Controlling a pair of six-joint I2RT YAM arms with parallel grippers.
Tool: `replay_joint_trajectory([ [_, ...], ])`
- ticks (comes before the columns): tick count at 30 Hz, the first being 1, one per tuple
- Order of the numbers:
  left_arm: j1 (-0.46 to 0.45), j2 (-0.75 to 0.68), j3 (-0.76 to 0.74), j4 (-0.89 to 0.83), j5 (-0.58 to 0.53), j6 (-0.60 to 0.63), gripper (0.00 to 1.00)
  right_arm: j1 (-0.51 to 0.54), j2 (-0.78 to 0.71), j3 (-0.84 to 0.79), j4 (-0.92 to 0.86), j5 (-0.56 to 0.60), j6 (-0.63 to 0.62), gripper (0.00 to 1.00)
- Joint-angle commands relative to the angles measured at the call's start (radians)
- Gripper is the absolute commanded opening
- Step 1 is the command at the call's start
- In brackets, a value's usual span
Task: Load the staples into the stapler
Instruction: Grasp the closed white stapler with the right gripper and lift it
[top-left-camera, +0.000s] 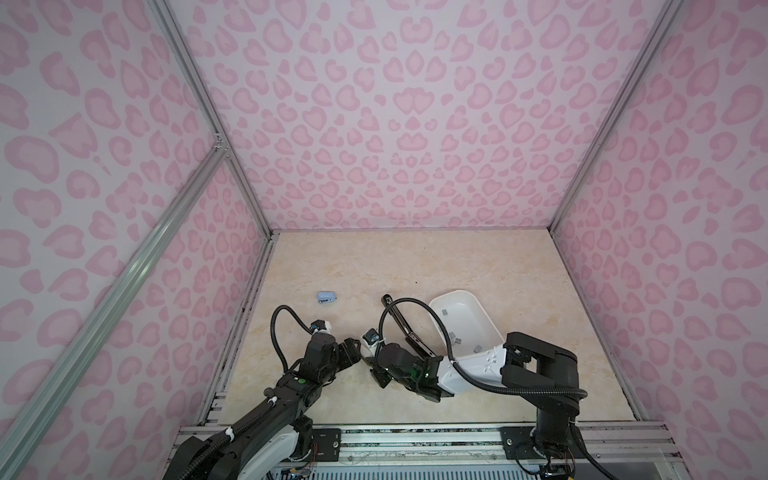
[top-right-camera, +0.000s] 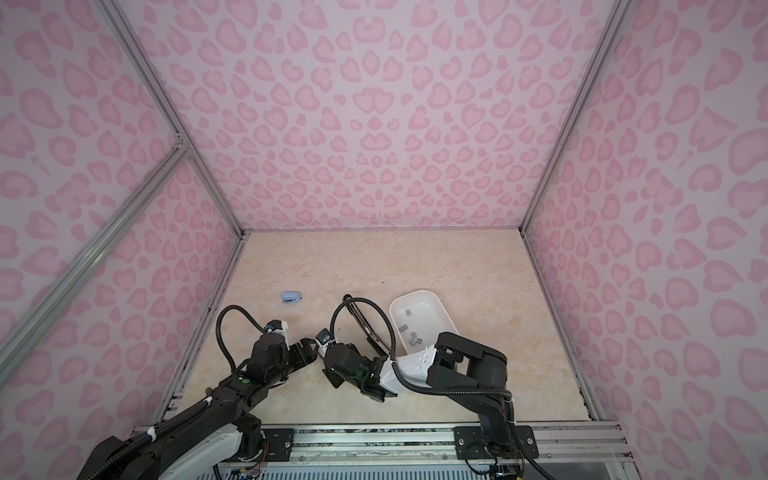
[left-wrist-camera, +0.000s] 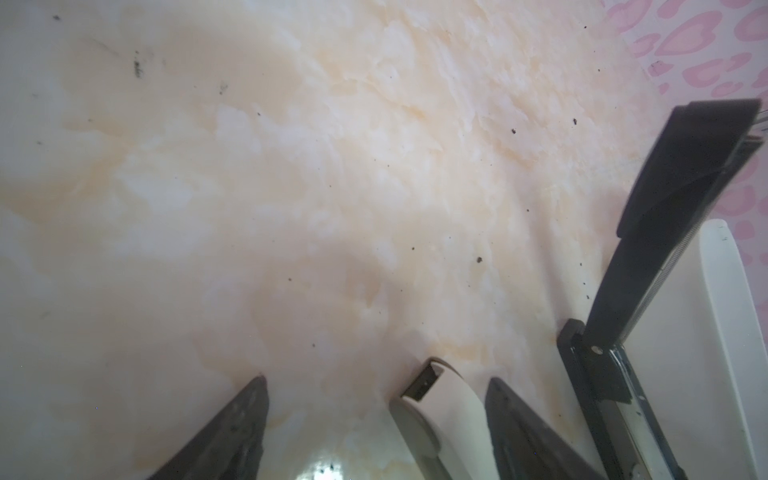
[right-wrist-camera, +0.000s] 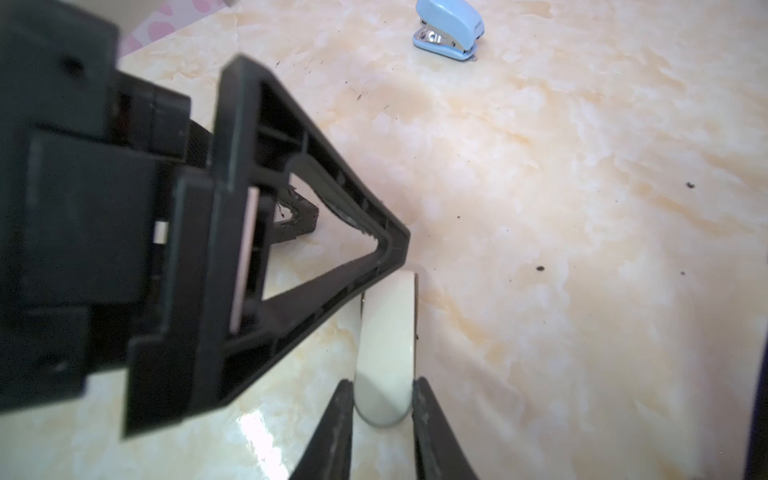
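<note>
1. Right gripper (right-wrist-camera: 382, 384) pinches cream-white object (right-wrist-camera: 388, 332); left gripper (left-wrist-camera: 376, 380) spread astride it.
2. Staples (top-left-camera: 457, 340) lie in white tray (top-left-camera: 453, 293).
3. Black stapler (left-wrist-camera: 673, 199) lies open on tabletop (left-wrist-camera: 332, 166) beside tray; loading apparently not yet begun.

Soft even light; tabletop (right-wrist-camera: 257, 432) glare, wrist views blurred up close.
</note>
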Motion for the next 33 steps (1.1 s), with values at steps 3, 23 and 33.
replay_joint_trajectory([
  [3,0.000,0.007,-0.005,-0.027,-0.005,-0.008,0.83,0.002,0.024,-0.008,-0.012,-0.002,0.022,0.25],
  [23,0.000,0.001,-0.007,-0.026,-0.004,-0.007,0.83,0.002,0.080,-0.064,0.053,-0.021,0.092,0.24],
  [33,0.001,-0.039,0.025,-0.073,-0.012,0.003,0.84,-0.015,0.019,0.019,-0.035,-0.002,0.065,0.31],
])
